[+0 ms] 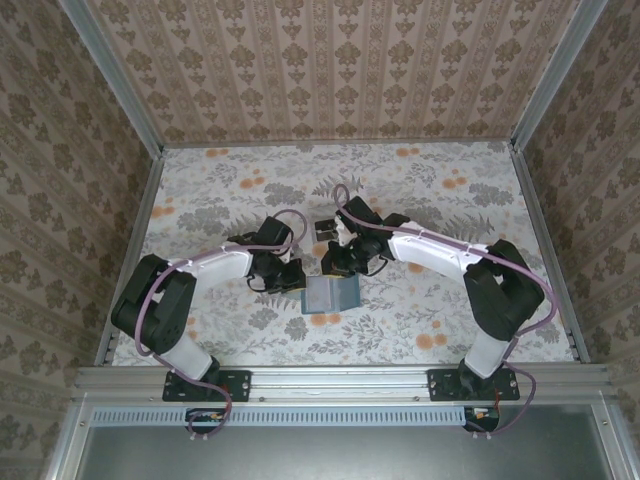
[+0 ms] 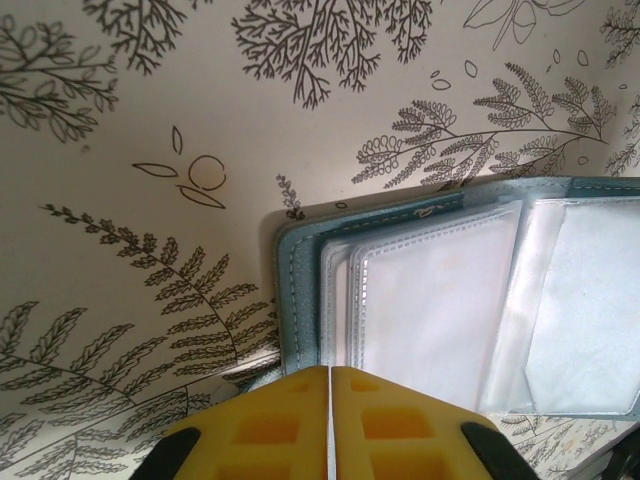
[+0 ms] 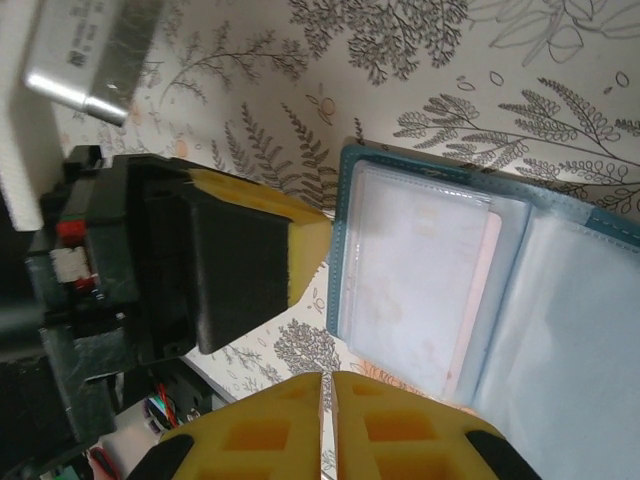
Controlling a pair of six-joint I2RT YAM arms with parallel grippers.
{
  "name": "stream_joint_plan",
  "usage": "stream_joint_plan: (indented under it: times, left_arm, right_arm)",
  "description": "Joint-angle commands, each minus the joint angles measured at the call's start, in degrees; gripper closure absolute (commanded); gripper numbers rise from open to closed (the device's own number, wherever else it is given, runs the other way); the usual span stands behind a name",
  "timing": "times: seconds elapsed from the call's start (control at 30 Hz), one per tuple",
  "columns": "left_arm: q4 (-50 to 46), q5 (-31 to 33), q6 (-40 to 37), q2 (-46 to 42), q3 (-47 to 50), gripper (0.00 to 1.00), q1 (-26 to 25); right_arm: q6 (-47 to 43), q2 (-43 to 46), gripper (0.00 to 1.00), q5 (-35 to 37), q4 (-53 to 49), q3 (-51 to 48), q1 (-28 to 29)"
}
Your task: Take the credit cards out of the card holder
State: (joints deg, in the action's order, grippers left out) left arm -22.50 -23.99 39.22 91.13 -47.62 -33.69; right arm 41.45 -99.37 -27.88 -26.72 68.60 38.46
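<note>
Teal card holder (image 1: pixel 331 296) lay open on floral desk (image 1: pixel 220 190), left hand (image 2: pixel 328 372) pressed together at its ten o'clock edge, right hand (image 3: pixel 328 378) pressed together at twelve o'clock, pale card (image 3: pixel 490 260) inside a clear sleeve.

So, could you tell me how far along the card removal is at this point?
Done: the teal-blue folding card holder lies open, and a small dark card seems to lie out on the table beyond it. In hand: the left gripper is at the holder's left edge and the right gripper at its far edge, jaws shut, nothing visibly pinched. Left: a pale pinkish card still sits in a clear sleeve.
</note>
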Motion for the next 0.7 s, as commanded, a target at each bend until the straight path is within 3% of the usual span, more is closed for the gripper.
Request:
stream_joint_plan:
  times: [0.0,0.67]
  left_arm:
    - [-2.27,0.44,-1.93,0.72,0.91,0.9,0.67]
    - [2.85,-1.85,-1.85,0.64,7.69,0.91,2.83]
  right_arm:
    - [2.48,-1.49,0.86,-0.52,0.27,-0.07,0.88]
    - [5.57,-13.19,0.75,0.62,0.27,7.81,6.96]
